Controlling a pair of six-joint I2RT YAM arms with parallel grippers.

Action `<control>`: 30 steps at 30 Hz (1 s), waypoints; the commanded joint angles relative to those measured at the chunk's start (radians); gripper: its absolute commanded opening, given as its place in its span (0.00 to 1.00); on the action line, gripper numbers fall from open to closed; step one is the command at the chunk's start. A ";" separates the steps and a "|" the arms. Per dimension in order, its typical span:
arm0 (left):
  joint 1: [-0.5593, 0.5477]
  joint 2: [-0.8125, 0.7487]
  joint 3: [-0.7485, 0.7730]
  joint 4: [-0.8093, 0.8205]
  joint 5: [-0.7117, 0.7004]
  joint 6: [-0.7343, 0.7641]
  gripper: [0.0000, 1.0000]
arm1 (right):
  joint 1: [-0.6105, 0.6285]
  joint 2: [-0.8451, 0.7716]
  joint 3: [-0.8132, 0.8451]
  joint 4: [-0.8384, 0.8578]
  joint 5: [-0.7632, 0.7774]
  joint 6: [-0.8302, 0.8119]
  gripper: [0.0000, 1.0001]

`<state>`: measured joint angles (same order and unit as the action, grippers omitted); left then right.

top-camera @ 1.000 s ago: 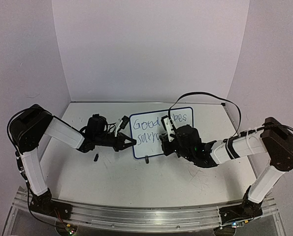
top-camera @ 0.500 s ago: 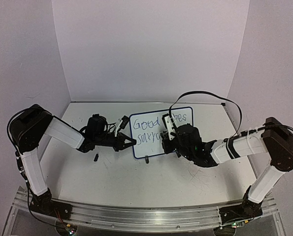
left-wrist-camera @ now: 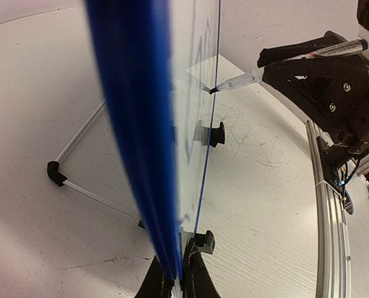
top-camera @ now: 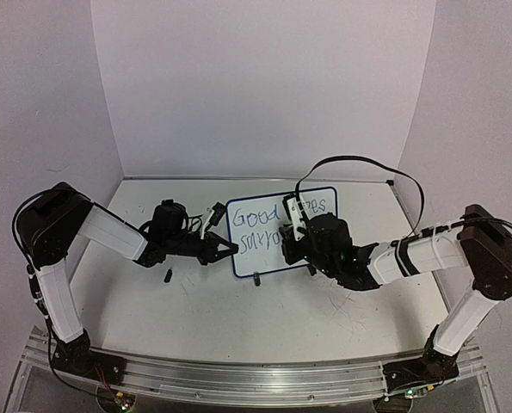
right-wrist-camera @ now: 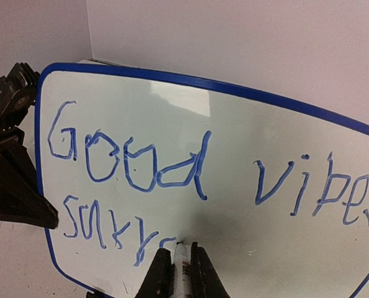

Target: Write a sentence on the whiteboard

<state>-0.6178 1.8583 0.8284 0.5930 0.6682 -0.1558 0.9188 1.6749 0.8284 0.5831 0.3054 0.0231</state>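
The whiteboard point(top-camera: 260, 261) stands tilted at the table's middle, blue-framed. Its sentence point(top-camera: 254, 215) reads "Good vibes" with a scrawled second line under it, plain in the right wrist view as blue lettering point(right-wrist-camera: 128, 164). My left gripper point(top-camera: 231, 249) is shut on the board's left edge, the blue frame point(left-wrist-camera: 141, 143) clamped between its fingers, with the gripper point(left-wrist-camera: 177, 282) at the bottom of its own view. My right gripper point(top-camera: 288, 241) is shut on a marker point(right-wrist-camera: 182, 268), whose tip touches the board at the end of the second line. The right gripper point(right-wrist-camera: 181, 257) hides part of "vibes" from above.
A small black cap point(top-camera: 167, 276) lies on the table left of the board. A black foot point(top-camera: 256, 278) props the board's front edge, and a thin wire stand point(left-wrist-camera: 79, 133) braces it behind. The right arm's cable point(top-camera: 359, 163) loops over the board. White walls close the back.
My right gripper with the marker has shifted slightly up at the end of the second line. The left arm and the board have not moved.
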 commanded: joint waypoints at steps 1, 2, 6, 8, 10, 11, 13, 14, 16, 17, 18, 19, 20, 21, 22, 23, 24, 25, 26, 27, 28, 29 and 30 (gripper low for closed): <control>0.023 -0.024 -0.006 -0.063 -0.150 0.053 0.00 | -0.013 -0.014 0.042 0.041 0.020 -0.012 0.00; 0.022 -0.024 -0.006 -0.063 -0.151 0.053 0.00 | -0.013 -0.012 0.044 0.041 0.017 -0.013 0.00; 0.023 -0.025 -0.006 -0.062 -0.151 0.054 0.00 | -0.011 0.005 0.048 0.025 -0.011 -0.001 0.00; 0.023 -0.026 -0.007 -0.063 -0.152 0.055 0.00 | -0.007 0.009 0.039 0.020 -0.023 0.008 0.00; 0.022 -0.026 -0.008 -0.063 -0.153 0.056 0.00 | -0.003 0.009 0.033 0.019 -0.029 0.014 0.00; 0.023 -0.025 -0.007 -0.064 -0.152 0.056 0.00 | -0.002 0.009 0.032 0.018 -0.038 0.015 0.00; 0.023 -0.023 -0.005 -0.064 -0.151 0.055 0.00 | 0.000 0.004 0.029 0.012 -0.045 0.017 0.00; 0.022 -0.022 -0.005 -0.064 -0.151 0.055 0.00 | 0.000 -0.004 0.024 0.007 -0.035 0.018 0.00; 0.023 -0.025 -0.008 -0.064 -0.156 0.057 0.00 | -0.001 -0.051 -0.002 0.004 -0.007 0.018 0.00; 0.023 -0.026 -0.009 -0.064 -0.159 0.057 0.00 | 0.000 -0.073 -0.018 0.005 -0.001 0.019 0.00; 0.023 -0.027 -0.009 -0.064 -0.161 0.058 0.00 | -0.001 -0.105 -0.031 0.005 -0.003 0.021 0.00; 0.023 -0.027 -0.008 -0.064 -0.160 0.058 0.00 | -0.004 -0.131 -0.042 0.005 -0.017 0.025 0.00; 0.023 -0.026 -0.007 -0.064 -0.158 0.058 0.00 | -0.009 -0.144 -0.051 0.003 -0.039 0.032 0.00; 0.022 -0.026 -0.006 -0.064 -0.156 0.057 0.00 | -0.015 -0.148 -0.057 0.001 -0.056 0.039 0.00; 0.022 -0.025 -0.004 -0.064 -0.154 0.056 0.00 | -0.021 -0.145 -0.062 0.000 -0.061 0.041 0.00; 0.023 -0.025 -0.003 -0.065 -0.153 0.056 0.00 | -0.027 -0.138 -0.066 0.000 -0.059 0.039 0.00; 0.023 -0.025 -0.003 -0.065 -0.152 0.056 0.00 | -0.031 -0.130 -0.066 0.001 -0.057 0.039 0.00; 0.023 -0.026 -0.004 -0.065 -0.153 0.056 0.00 | -0.033 -0.124 -0.066 0.008 -0.063 0.036 0.00; 0.023 -0.027 -0.005 -0.065 -0.154 0.056 0.00 | -0.032 -0.117 -0.062 0.014 -0.076 0.036 0.00; 0.023 -0.026 -0.005 -0.065 -0.155 0.056 0.00 | -0.033 -0.106 -0.053 0.017 -0.086 0.038 0.00; 0.023 -0.026 -0.005 -0.065 -0.155 0.056 0.00 | -0.033 -0.096 -0.044 0.019 -0.097 0.038 0.00; 0.023 -0.025 -0.005 -0.065 -0.155 0.056 0.00 | -0.032 -0.084 -0.033 0.020 -0.100 0.036 0.00; 0.023 -0.025 -0.004 -0.065 -0.155 0.057 0.00 | -0.032 -0.072 -0.025 0.021 -0.103 0.032 0.00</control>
<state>-0.6182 1.8561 0.8284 0.5919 0.6693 -0.1461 0.8869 1.5611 0.7717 0.5763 0.2385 0.0505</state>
